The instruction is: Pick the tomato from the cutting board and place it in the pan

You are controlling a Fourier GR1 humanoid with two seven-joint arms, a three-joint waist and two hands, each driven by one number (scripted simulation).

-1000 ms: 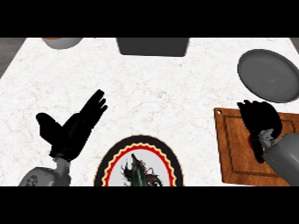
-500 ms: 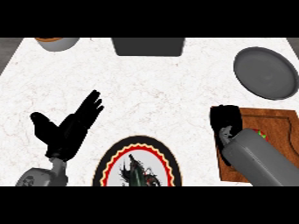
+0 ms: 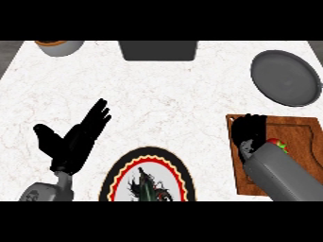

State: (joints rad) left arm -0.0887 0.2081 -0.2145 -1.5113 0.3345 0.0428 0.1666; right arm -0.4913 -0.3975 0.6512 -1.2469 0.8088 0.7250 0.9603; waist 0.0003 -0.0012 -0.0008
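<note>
Right hand [image 3: 249, 131]: over the cutting board's left part, fingers curled down; what they pinch cannot be told.
Tomato [image 3: 277, 143]: red sliver just beside the right wrist, on the cutting board [image 3: 310, 151].
Pan [image 3: 285, 78]: beyond the board, apart from it.
Left hand [image 3: 73, 139]: spread, resting at lower left.
Writing: none readable.

The black left hand [image 3: 77, 137] rests open, fingers straight and slanting up, thumb spread aside. The black right hand [image 3: 250, 131] bends downward from its grey forearm [image 3: 283, 175], fingers curled under.
</note>
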